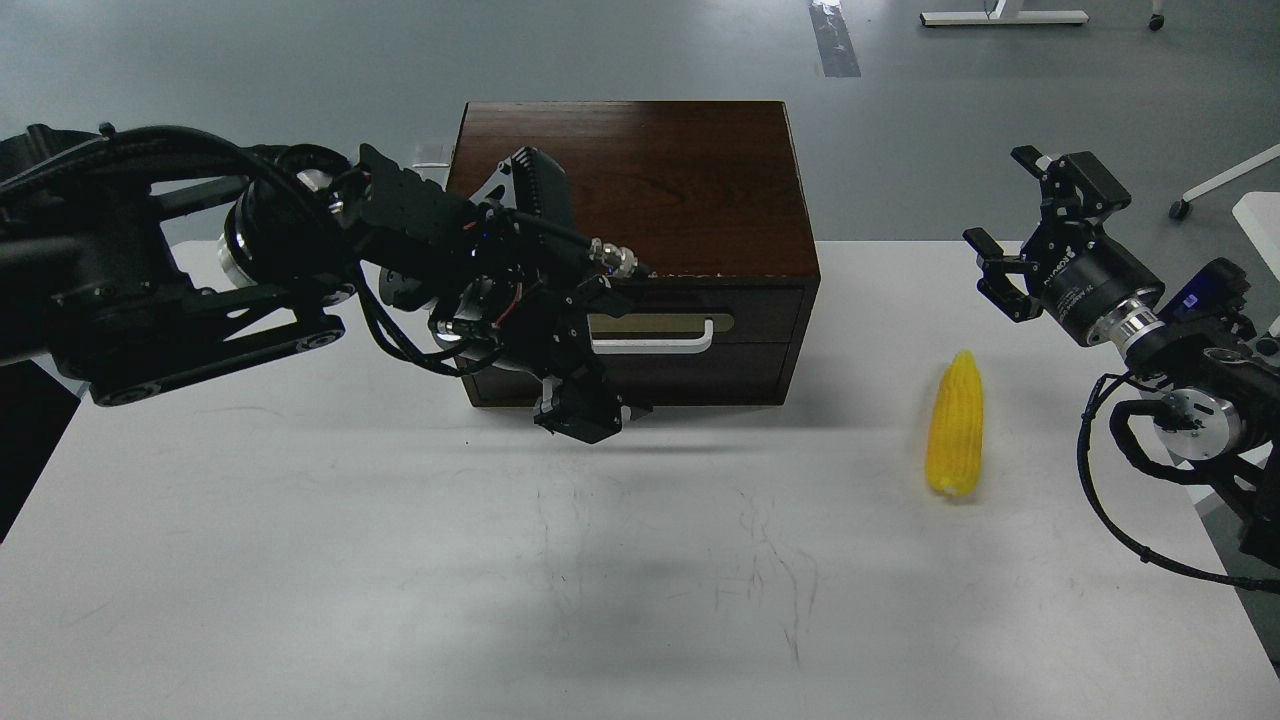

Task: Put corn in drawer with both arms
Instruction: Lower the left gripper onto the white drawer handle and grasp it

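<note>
The yellow corn [955,425] lies on the white table [300,560], right of the dark brown cabinet [650,180]. The drawer [720,365] is closed; the right part of its white handle [665,346] shows. My left gripper [585,412] hangs in front of the drawer's left half, pointing down, and hides the handle's left end. Its fingers are too dark to tell apart. My right gripper [1030,225] is open and empty, in the air above and to the right of the corn.
The cabinet stands at the table's far middle. Grey floor lies beyond the table. A white chair base [1215,185] stands at the far right, off the table.
</note>
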Controlling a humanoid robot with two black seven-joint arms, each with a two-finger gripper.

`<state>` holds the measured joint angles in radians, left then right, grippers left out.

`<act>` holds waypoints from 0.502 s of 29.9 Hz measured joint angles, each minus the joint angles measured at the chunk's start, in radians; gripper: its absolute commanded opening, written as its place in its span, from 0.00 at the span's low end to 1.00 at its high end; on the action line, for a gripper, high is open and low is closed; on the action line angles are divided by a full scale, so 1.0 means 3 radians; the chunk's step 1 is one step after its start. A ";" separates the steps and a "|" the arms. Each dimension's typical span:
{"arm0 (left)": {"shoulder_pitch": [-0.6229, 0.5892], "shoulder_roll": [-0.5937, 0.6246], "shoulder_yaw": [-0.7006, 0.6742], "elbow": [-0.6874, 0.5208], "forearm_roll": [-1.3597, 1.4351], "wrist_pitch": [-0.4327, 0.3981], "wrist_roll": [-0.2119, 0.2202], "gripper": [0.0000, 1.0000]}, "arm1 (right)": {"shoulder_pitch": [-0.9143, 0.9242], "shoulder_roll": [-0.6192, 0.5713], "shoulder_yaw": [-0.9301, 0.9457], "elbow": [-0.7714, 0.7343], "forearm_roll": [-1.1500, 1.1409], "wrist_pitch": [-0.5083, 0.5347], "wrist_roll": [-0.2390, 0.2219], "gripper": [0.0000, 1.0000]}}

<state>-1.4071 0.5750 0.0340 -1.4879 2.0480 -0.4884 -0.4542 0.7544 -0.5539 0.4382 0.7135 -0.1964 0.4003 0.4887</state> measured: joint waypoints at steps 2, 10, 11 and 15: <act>-0.0001 -0.0027 0.0040 0.0026 0.0044 0.0000 -0.0001 0.98 | -0.0014 -0.0011 -0.0002 0.0000 0.0000 -0.0002 0.0000 1.00; -0.0004 -0.0201 0.0065 0.0281 0.0095 0.0000 -0.0001 0.98 | -0.0053 -0.0015 0.0004 0.0000 0.0000 -0.0005 0.0000 1.00; -0.0009 -0.0227 0.0066 0.0299 0.0104 0.0000 0.0000 0.98 | -0.0055 -0.0015 0.0005 0.0000 0.0000 -0.0005 0.0000 1.00; -0.0039 -0.0321 0.0069 0.0343 0.0124 0.0000 0.0000 0.98 | -0.0060 -0.0015 0.0002 0.0000 0.0000 -0.0005 0.0000 1.00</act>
<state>-1.4189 0.4788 0.0548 -1.3851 2.0852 -0.4885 -0.4542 0.7365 -0.5584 0.4390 0.7133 -0.1963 0.3988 0.4886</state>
